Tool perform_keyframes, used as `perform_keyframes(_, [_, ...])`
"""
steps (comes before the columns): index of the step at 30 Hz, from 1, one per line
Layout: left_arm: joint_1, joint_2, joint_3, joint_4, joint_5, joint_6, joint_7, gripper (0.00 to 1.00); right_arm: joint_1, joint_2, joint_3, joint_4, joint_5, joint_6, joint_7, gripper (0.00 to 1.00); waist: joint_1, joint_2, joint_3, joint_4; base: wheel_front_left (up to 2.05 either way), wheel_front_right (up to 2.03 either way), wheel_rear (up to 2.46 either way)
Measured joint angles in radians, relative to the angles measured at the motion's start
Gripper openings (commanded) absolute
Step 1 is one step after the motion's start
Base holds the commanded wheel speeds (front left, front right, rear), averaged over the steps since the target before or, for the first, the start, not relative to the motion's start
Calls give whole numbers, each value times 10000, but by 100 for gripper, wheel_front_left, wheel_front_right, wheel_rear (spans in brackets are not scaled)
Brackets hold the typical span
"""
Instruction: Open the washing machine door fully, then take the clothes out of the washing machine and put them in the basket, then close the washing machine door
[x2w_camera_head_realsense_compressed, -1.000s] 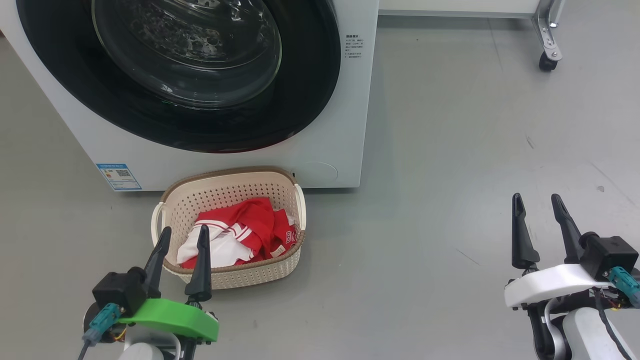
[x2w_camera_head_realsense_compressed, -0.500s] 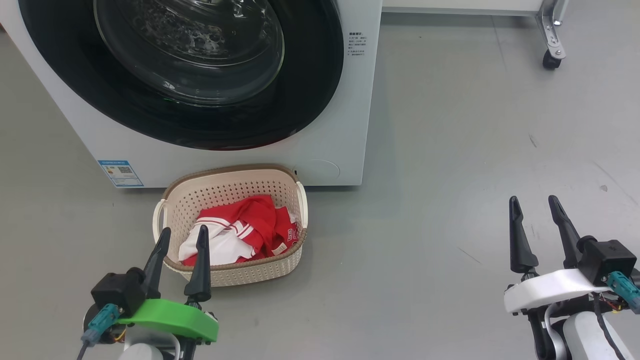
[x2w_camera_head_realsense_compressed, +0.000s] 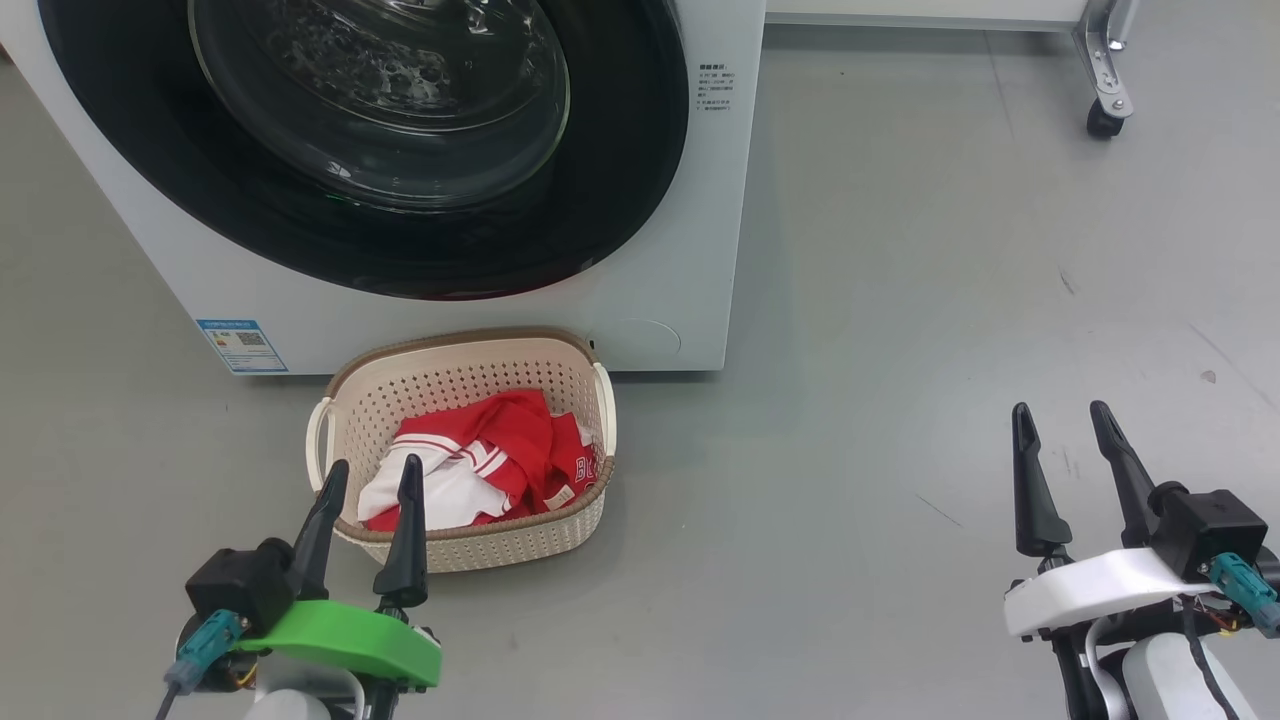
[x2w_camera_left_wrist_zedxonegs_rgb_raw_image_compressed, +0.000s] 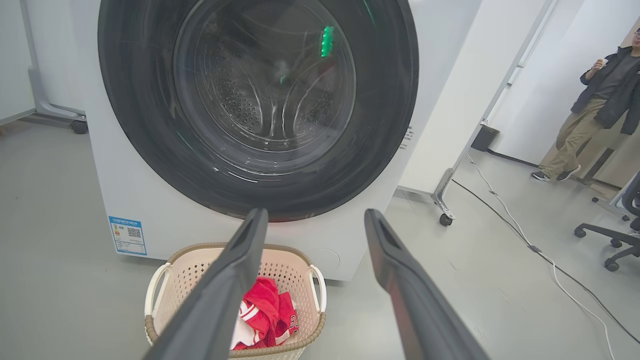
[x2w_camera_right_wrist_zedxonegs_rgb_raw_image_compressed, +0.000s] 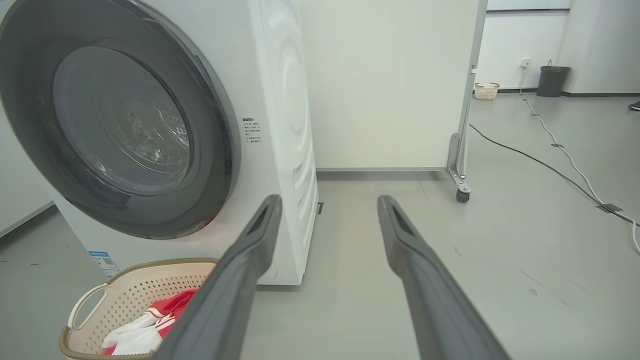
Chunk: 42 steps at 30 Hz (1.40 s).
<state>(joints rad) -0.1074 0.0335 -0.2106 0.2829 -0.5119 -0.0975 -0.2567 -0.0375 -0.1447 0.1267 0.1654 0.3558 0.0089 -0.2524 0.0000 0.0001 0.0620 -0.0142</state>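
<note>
The left hand (x2w_camera_head_realsense_compressed: 375, 463) and right hand (x2w_camera_head_realsense_compressed: 1058, 407) hover low, well apart, jaws spread wide and empty.

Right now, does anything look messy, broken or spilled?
Nothing stands out. The clothes lie crumpled but wholly inside the basket, none on the floor. The washing machine door sits shut and flush. The left gripper and right gripper hang open and empty.

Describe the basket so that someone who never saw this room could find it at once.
Find the big white washing machine with its round black door. On the grey floor just below the door stands a small cream basket. Its perforated walls, brown woven-look rim and the red-and-white clothes inside set it apart.
</note>
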Motion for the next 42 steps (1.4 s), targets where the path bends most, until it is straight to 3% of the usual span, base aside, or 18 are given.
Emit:
perform_keyframes(34, [69, 4, -238, 554, -848, -144, 0, 100, 81, 219, -257, 46, -253, 249, 0, 100, 0, 0, -187, 9, 0, 0, 0])
perform_keyframes(35, [70, 0, -238, 591, -849, -140, 0, 0, 89, 226, -249, 82, -251, 244, 2, 0, 0, 0, -190, 10, 0, 0, 0])
perform_keyframes(42, [457, -130, -270, 1143, -876, -134, 17, 0, 540, 491, -182, 698, -209, 240, 58, 0, 0, 0, -194, 9, 0, 0, 0])
